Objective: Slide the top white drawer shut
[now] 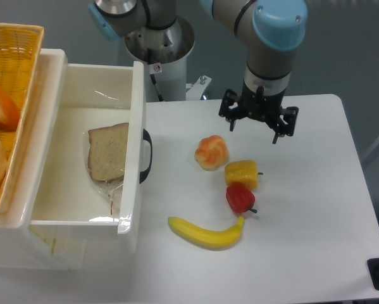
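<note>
The top white drawer (137, 101) stands pulled out to the right, with a slice of bread (109, 151) lying inside it. Its flat front carries a curved black handle (147, 155) facing the table. My gripper (257, 128) hangs over the table's back, well to the right of the drawer and high above the food items. Its fingers are spread, open, with nothing between them.
A peach-coloured bun (211, 152), a corn piece (242, 174), a red pepper (240, 197) and a banana (206, 232) lie on the white table (316, 209) right of the drawer. A yellow wicker basket (9, 76) with bread sits on the cabinet top at left.
</note>
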### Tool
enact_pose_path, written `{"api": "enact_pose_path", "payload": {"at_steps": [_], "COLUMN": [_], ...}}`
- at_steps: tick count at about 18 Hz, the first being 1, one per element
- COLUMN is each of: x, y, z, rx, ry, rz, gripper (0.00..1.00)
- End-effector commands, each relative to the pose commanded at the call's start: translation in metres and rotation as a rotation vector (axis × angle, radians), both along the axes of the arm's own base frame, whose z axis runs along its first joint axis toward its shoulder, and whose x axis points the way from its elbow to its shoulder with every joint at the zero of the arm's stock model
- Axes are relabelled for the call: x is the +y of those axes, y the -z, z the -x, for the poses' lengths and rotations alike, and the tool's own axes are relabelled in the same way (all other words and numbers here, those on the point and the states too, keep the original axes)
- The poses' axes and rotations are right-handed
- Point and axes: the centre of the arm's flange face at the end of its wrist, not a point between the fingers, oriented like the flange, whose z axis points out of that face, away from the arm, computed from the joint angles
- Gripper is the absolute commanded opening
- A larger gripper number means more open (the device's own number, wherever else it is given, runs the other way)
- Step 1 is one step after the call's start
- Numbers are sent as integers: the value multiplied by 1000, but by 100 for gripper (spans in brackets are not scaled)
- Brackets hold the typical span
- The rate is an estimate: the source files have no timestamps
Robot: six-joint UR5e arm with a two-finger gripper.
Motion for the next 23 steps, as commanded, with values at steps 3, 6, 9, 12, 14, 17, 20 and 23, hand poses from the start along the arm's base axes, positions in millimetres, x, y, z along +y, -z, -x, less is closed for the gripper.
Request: {"api": "enact_pose_path", "payload": {"at_steps": [3, 6, 9, 12, 14, 17, 20, 23], "x": [4, 14, 22, 36, 40, 45, 44, 37], "y": [6, 20, 41, 58, 65, 75, 89, 105], "z": [-6, -12, -25, -32, -35, -35, -34, -36], "rx": [-12, -35, -70, -96, -108, -138, -196, -267], "ry": [-58, -58, -96, -115, -146, -156, -179, -217], "rz": [-1, 14, 33, 52, 60, 54, 34, 11], "gripper": [100, 100, 100, 100, 100, 100, 100, 100]}}
